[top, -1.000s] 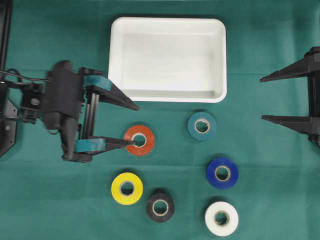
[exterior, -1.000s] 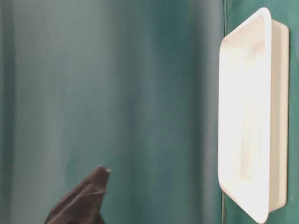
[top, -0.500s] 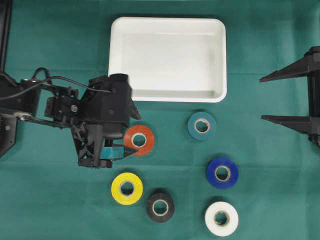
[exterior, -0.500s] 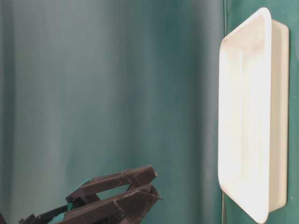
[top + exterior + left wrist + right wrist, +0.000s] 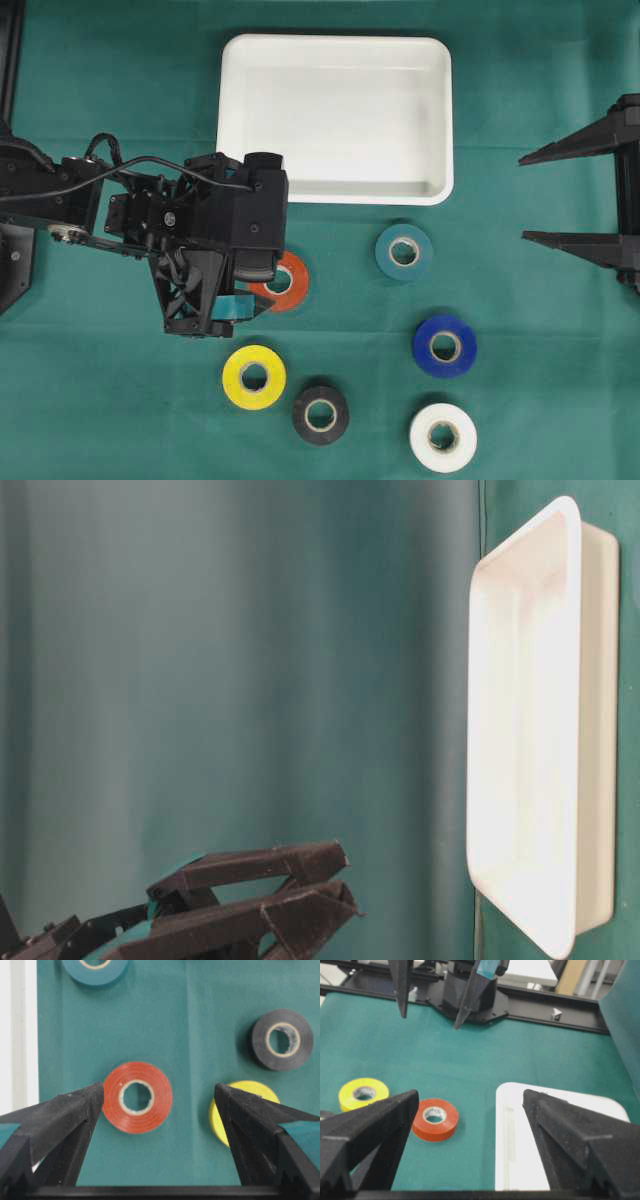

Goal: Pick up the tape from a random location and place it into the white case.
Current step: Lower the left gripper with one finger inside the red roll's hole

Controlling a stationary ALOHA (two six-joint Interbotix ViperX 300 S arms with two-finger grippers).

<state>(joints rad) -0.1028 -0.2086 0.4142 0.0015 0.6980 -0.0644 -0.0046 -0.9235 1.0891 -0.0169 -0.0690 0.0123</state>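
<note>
A red tape roll (image 5: pixel 293 290) lies flat on the green cloth below the white case (image 5: pixel 335 195). My left gripper (image 5: pixel 159 1089) hangs open above it, pointing down. In the left wrist view the red roll (image 5: pixel 159 1110) shows between the jaws, close to the left finger (image 5: pixel 60 1125). The case's rim (image 5: pixel 15 1035) runs along that view's left edge. The right wrist view shows the left gripper (image 5: pixel 430 1021) well above the cloth and the red roll (image 5: pixel 435 1130). My right gripper (image 5: pixel 523 197) stands open at the right edge, holding nothing.
Other rolls lie on the cloth: teal (image 5: pixel 385 255), blue (image 5: pixel 425 345), yellow (image 5: pixel 235 380), black (image 5: pixel 303 418) and white (image 5: pixel 422 440). The yellow roll (image 5: pixel 250 1089) is partly behind the left gripper's right finger. The case (image 5: pixel 515 1150) holds nothing.
My left arm has turned its gripper from level to pointing down and come down a little over the red roll. Its jaws stayed open. The right arm has not moved.
</note>
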